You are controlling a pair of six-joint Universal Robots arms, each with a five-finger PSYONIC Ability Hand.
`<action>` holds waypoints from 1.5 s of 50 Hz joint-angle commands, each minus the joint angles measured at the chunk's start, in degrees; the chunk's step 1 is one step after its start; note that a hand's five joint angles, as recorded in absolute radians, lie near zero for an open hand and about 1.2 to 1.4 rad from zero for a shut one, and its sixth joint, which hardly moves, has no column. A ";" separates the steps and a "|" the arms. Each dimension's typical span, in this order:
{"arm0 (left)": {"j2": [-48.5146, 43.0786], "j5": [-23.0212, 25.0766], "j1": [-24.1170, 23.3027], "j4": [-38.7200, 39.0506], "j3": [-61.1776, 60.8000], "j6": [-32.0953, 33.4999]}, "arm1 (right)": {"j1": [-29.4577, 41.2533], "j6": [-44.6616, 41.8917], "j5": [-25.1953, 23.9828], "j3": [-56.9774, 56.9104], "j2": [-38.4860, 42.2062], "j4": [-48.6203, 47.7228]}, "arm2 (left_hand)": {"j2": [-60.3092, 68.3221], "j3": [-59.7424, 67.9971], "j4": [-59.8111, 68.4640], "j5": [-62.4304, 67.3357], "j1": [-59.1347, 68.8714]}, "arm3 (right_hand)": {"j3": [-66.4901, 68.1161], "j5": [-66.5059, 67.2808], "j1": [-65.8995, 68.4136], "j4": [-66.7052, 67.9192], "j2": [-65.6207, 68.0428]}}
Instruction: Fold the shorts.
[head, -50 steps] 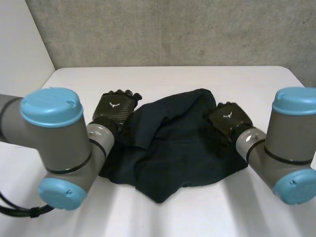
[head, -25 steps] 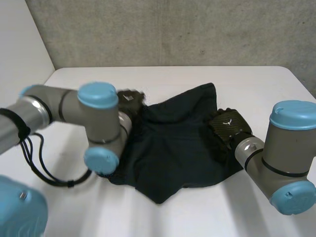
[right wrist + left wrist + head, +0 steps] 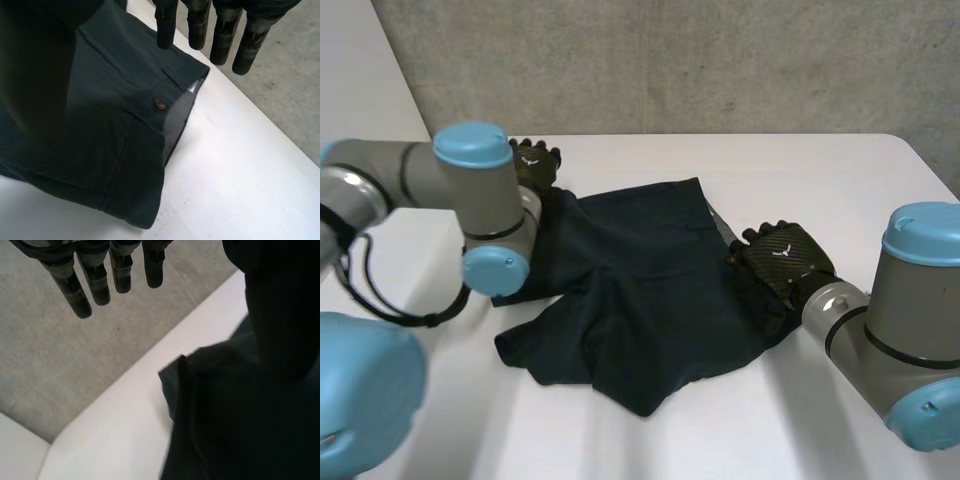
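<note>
Dark navy shorts [image 3: 640, 290] lie crumpled in the middle of the white table [image 3: 810, 170]. My left hand [image 3: 535, 162] is at their far left corner, its fingers [image 3: 97, 280] straight and lifted off the table, with the shorts [image 3: 235, 420] beside and below the palm. My right hand [image 3: 782, 255] rests at the shorts' right edge. Its fingers [image 3: 200, 25] are straight above the waistband with a brown button [image 3: 159, 103], and the cloth [image 3: 100, 125] lies flat under the palm.
A grey concrete wall [image 3: 670, 60] stands behind the table's far edge. Bare table top stretches beyond the shorts and along the front [image 3: 740, 430]. My left arm's elbow [image 3: 485, 225] crosses above the shorts' left side.
My left arm has swung back and to the left, its hand now at the shorts' far left. The shorts' far edge has shifted left and lies flatter. The right hand has barely moved.
</note>
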 commanded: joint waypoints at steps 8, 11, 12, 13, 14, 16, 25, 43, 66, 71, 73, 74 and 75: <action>35.76 1.39 -6.08 -0.83 -47.58 -15.80 | -8.45 -12.95 -12.49 -0.27 0.06 10.91 | 8.65 7.88 8.51 7.45 9.16 | 8.73 7.28 9.43 7.57 8.51; 39.81 2.27 -8.55 -0.83 -54.44 -19.59 | -9.15 -13.13 -13.37 -0.62 2.34 9.68 | 16.73 15.96 16.58 15.53 17.24 | 12.43 10.99 13.13 11.28 12.21; 40.60 2.45 -8.99 -0.83 -56.11 -20.55 | -9.24 -13.13 -13.46 -0.71 2.87 9.15 | 17.24 16.47 17.09 16.04 17.75 | 13.27 11.82 13.97 12.11 13.05; 41.48 2.53 -9.60 -0.74 -58.39 -21.69 | -9.67 -13.13 -13.64 -0.71 3.66 7.93 | 17.41 16.64 17.27 16.22 17.92 | 15.61 14.16 16.31 14.45 15.39; 41.75 2.62 -9.96 -0.74 -59.45 -22.23 | -9.85 -13.04 -13.81 -0.71 4.01 7.39 | 17.41 16.64 17.27 16.22 17.92 | 17.14 15.69 17.84 15.98 16.91; 41.75 2.62 -10.83 -0.57 -61.13 -22.93 | -10.20 -12.95 -14.51 -0.71 4.89 5.73 | 17.41 16.64 17.27 16.22 17.92 | 27.66 26.21 28.36 26.50 27.44; 37.27 2.18 -16.28 2.42 -63.59 -26.36 | -10.03 -11.98 -18.38 -0.89 6.04 2.47 | 14.56 13.79 14.41 13.36 15.07 | 67.72 66.27 68.42 66.56 67.50; 27.96 -5.46 -18.75 11.91 -58.50 -26.36 | -9.94 -10.49 -17.94 1.57 4.45 2.91 | 16.74 15.96 16.59 15.54 17.24 | 67.72 66.27 68.42 66.56 67.50; 31.73 -3.80 -15.59 8.32 -55.16 -23.82 | -10.91 -8.20 -18.65 -0.27 3.14 8.17 | 68.53 67.75 68.38 67.33 69.04 | 18.51 17.06 19.21 17.35 18.29; 32.35 0.85 -13.39 4.98 -52.97 -20.48 | -10.56 -7.94 -19.35 -0.36 4.01 8.97 | 68.53 67.75 68.38 67.33 69.04 | 16.31 14.86 17.01 15.15 16.09; 32.35 1.83 -12.69 4.01 -52.26 -20.04 | -10.47 -7.77 -19.70 -0.45 4.54 8.71 | 68.53 67.75 68.38 67.33 69.04 | 16.81 15.36 17.51 15.65 16.59; 32.26 2.27 -12.34 3.57 -51.91 -20.03 | -10.38 -7.68 -19.79 -0.45 4.98 8.62 | 68.53 67.75 68.38 67.33 69.04 | 17.31 15.86 18.01 16.16 17.09; 32.26 2.79 -11.72 2.52 -51.03 -19.95 | -10.38 -7.68 -20.14 -0.71 5.68 8.01 | 68.53 67.75 68.38 67.33 69.04 | 18.32 16.87 19.02 17.16 18.09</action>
